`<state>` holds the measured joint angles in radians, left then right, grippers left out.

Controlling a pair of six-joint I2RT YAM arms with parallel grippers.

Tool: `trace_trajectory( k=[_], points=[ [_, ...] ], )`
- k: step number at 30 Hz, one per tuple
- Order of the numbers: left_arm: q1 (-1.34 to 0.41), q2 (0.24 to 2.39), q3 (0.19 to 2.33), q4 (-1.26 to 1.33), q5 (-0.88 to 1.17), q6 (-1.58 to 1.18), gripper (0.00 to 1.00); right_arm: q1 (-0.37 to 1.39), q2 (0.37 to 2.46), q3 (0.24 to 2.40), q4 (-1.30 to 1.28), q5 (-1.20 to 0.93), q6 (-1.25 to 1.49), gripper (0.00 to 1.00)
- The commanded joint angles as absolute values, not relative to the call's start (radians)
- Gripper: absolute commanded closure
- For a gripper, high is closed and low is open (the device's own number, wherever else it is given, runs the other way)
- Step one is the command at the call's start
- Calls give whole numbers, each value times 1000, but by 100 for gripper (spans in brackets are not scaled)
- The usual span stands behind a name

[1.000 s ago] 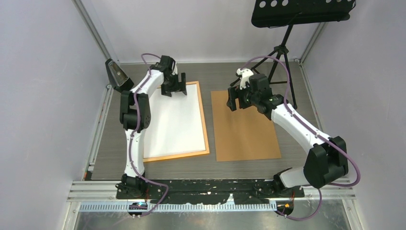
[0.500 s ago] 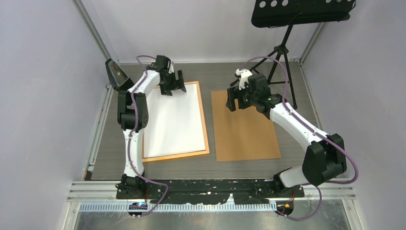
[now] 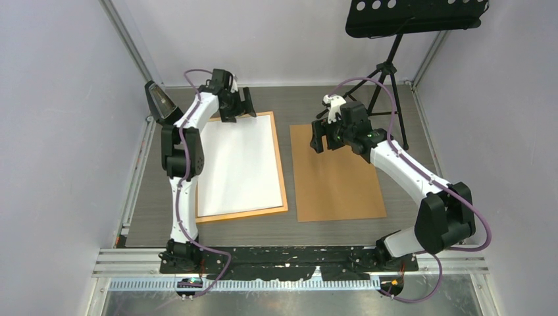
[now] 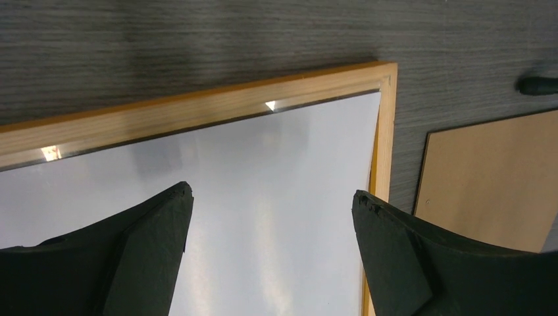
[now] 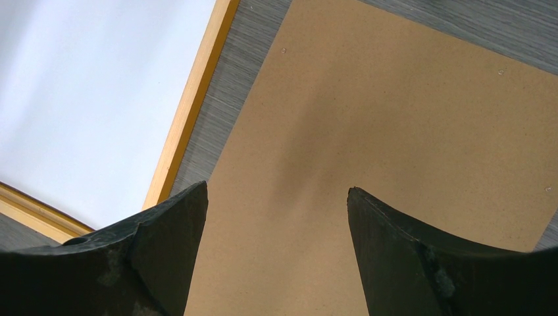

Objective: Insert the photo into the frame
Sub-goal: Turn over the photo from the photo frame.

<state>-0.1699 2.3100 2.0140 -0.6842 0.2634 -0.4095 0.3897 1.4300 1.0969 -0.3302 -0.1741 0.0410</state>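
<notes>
The orange wooden frame lies flat on the left half of the table. The photo rests inside it, white back up. The left wrist view shows the frame's far rail and the photo reaching almost to that rail. My left gripper hovers over the frame's far edge, open, with nothing between its fingers. My right gripper is open and empty over the far left part of the brown backing board. Its wrist view shows the board and the frame's right rail.
A black music stand on a tripod stands at the back right, one foot near the board's far edge. A dark wedge-shaped object sits at the back left beside the frame. White walls enclose the table.
My left gripper has drawn back toward the far left, off the photo's top edge to the frame's far rail. The right arm has barely shifted.
</notes>
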Motion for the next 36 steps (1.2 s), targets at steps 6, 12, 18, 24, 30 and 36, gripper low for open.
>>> trace_trajectory(
  k=[6, 12, 18, 24, 30, 36],
  points=[
    [-140, 2363, 2051, -683, 290, -433, 10, 382, 1446, 1148, -309, -196, 56, 16],
    [-140, 2344, 1988, -664, 299, -417, 13, 382, 1453, 1155, -310, -207, 64, 16],
    [-141, 2319, 1939, -644, 314, -420, 13, 380, 1442, 1151, -311, -204, 64, 16],
    [-137, 2312, 1919, -648, 335, -438, 13, 379, 1434, 1148, -311, -204, 64, 16],
    [-137, 2325, 1958, -717, 307, -444, 14, 378, 1430, 1146, -310, -205, 64, 16],
    [-169, 2276, 1888, -699, 221, -435, 15, 376, 1437, 1152, -311, -211, 66, 16]
  ],
)
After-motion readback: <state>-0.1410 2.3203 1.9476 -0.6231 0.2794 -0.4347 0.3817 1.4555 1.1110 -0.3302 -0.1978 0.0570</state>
